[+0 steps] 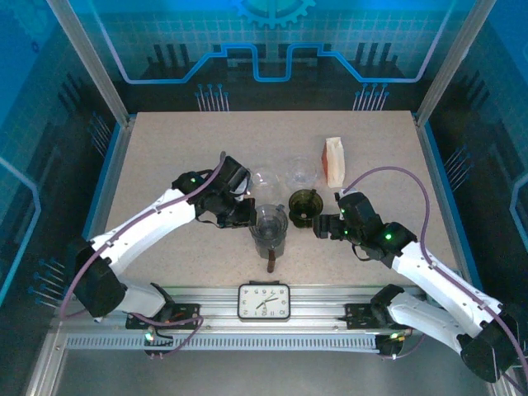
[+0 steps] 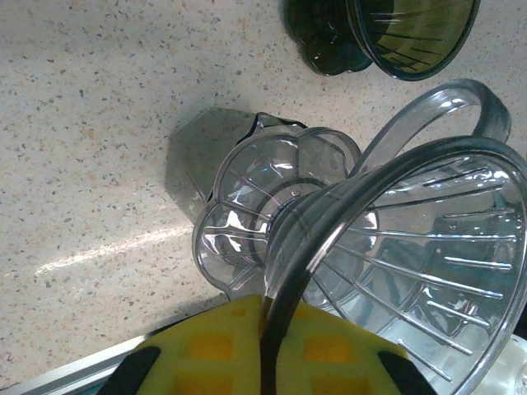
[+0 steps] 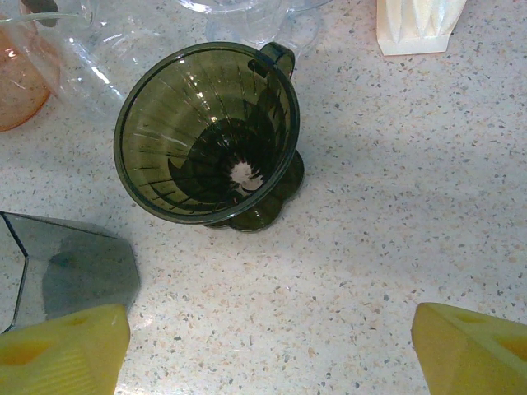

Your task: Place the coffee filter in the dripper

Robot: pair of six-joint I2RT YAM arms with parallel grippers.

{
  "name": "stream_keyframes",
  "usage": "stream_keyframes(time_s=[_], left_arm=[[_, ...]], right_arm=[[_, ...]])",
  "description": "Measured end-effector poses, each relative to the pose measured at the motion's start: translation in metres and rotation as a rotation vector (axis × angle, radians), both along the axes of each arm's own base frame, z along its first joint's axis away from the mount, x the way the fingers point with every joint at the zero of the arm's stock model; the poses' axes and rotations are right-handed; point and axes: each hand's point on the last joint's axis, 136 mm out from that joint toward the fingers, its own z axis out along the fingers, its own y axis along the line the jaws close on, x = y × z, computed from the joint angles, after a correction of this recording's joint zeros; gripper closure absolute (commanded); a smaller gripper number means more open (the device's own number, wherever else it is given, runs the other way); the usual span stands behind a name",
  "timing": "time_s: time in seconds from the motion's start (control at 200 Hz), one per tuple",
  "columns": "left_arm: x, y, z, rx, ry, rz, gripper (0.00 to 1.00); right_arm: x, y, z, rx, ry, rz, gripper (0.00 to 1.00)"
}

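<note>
Left jaws are clamped on the rim of a clear dripper (image 2: pixel 428 247), the rim passing between the yellow pads (image 2: pixel 206 354); its scalloped base does not touch the table (image 2: pixel 82 123). Right jaws stand wide open and hold nothing, with a dark green dripper (image 3: pixel 206 132) upright on the table just ahead of them. The coffee filter stack (image 3: pixel 412 25) stands beyond the green dripper and to its right, well apart from both sets of jaws.

Your left wrist view crops the clear dripper (image 2: pixel 428 247) at right, the green dripper (image 2: pixel 387 37) at top.
</note>
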Motion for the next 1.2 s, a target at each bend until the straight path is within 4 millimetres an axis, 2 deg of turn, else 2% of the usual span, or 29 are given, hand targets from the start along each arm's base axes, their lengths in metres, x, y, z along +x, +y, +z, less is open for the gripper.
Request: stream_keyframes(time_s=[0.52, 0.73, 0.835, 0.996, 1.091, 1.196], left_arm=[[0.002, -0.002, -0.013, 0.015, 0.017, -0.004, 1.0], [0.003, -0.002, -0.012, 0.014, 0.009, -0.013, 0.78], [0.004, -0.003, -0.012, 0.012, 0.003, -0.018, 0.7], [0.005, -0.002, -0.009, 0.012, -0.01, -0.014, 0.48], [0.006, 0.0, -0.003, 0.006, -0.035, -0.002, 0.35], [0.012, 0.004, 0.013, -0.018, -0.099, 0.021, 0.25]], right_arm=[[0.0, 0.0, -0.003, -0.003, 0.011, -0.003, 0.1], [0.0, 0.0, -0.004, -0.001, 0.013, -0.006, 0.09], [-0.001, 0.0, -0.006, -0.001, 0.02, -0.006, 0.09], [-0.001, 0.0, -0.008, -0.003, 0.023, -0.006, 0.08], [-0.001, 0.0, -0.008, -0.002, 0.023, -0.006, 0.08], [0.0, 0.0, -0.009, -0.006, 0.027, -0.007, 0.11]])
